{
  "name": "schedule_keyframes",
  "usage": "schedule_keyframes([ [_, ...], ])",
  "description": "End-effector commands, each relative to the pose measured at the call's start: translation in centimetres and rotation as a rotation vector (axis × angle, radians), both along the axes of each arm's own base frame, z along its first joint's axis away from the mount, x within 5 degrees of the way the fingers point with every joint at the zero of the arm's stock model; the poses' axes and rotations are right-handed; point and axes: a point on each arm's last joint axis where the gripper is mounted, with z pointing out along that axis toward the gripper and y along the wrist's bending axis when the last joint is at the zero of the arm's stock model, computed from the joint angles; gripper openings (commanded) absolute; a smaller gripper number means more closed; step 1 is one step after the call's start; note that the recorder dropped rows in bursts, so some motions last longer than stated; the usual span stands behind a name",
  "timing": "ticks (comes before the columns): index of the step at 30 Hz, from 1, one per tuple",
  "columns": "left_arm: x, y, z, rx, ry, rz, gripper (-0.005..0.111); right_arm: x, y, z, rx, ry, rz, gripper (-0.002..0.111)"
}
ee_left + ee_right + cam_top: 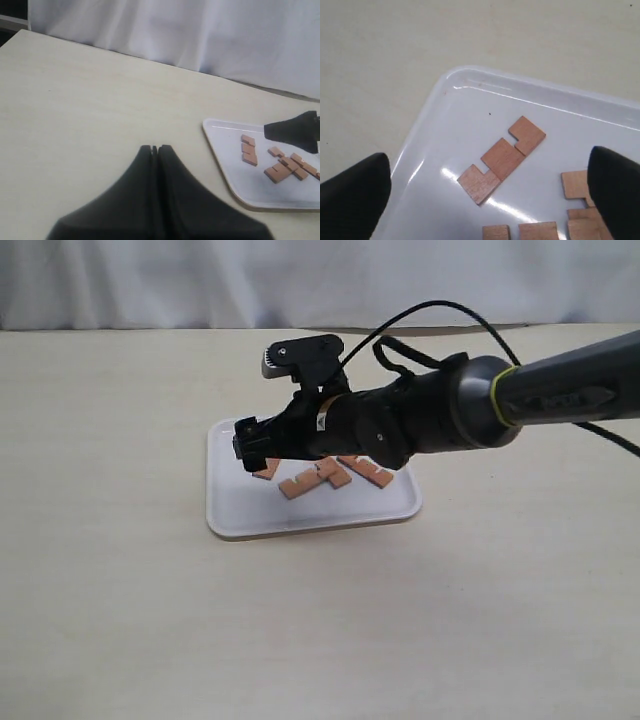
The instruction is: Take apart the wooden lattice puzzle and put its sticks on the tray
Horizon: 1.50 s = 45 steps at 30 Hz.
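The sticks (300,485) lie loose on the tray (235,515), no longer locked into a lattice. They look light, stiff and thin, so you'd pinch one across its narrow edges. Your right gripper (487,167) hangs spread wide above one, holding nothing. Your left gripper (156,149) is pressed together, empty, over the table (75,100).

The tray (465,80) is white plastic, smooth and glossy, with bright glints on its rim and floor. The sticks (502,159) lying on it are pale brown wood, flat-faced and matt. The table (120,590) around the tray is cream, faintly grained and matt. Beyond the tray hangs white cloth (150,280) in soft folds. Above the tray, the right gripper (248,445) looks like matt black plastic, and the arm casing (440,415) has a dull sheen.
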Motion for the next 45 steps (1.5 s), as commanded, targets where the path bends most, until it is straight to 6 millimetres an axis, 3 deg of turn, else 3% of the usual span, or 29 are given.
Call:
schedule_keyframes([
  [1,0.0,0.1,0.0,0.002,-0.009,0.011,0.0,-1.1,-0.7,4.2,-0.04,0.01,0.011,0.098],
  [2,0.0,0.1,0.0,0.002,-0.009,0.011,0.0,-1.5,-0.9,5.1,-0.064,0.01,0.023,0.092],
  [4,0.0,0.1,0.0,0.002,-0.009,0.011,0.0,-3.2,-2.0,6.8,-0.196,0.11,0.045,0.06],
  [6,0.0,0.1,0.0,0.002,-0.009,0.011,0.0,-4.7,-3.1,6.7,-0.308,0.263,0.037,0.028],
  [8,0.0,0.1,0.0,0.002,-0.009,0.011,0.0,-6.3,-4.0,5.5,-0.393,0.423,0.036,0.005],
  [10,0.0,0.1,0.0,0.002,-0.009,0.011,0.0,-8.1,-4.7,4.0,-0.474,0.549,0.101,0.004],
  [14,0.0,0.1,0.0,0.002,-0.009,0.011,0.0,-9.9,-7.3,3.3,-0.467,0.584,0.082,0.004],
  [17,0.0,0.1,0.0,0.002,-0.009,0.011,0.0,-11.2,-11.4,3.6,-0.344,0.549,-0.064,0.004],
  [22,0.0,0.1,0.0,0.002,-0.009,0.011,0.0,-13.3,-17.5,6.7,-0.053,0.396,-0.395,0.004],
  [25,0.0,0.1,0.0,0.002,-0.009,0.011,0.0,-15.1,-18.9,9.6,-0.045,0.259,-0.46,0.004],
  [34,0.0,0.1,0.0,0.002,-0.009,0.011,0.0,-22.5,-18.0,13.7,0.004,-0.267,-0.517,0.004],
  [45,0.0,0.1,0.0,0.002,-0.009,0.011,0.0,-31.3,-16.2,14.2,0.03,-0.63,-0.513,0.004],
])
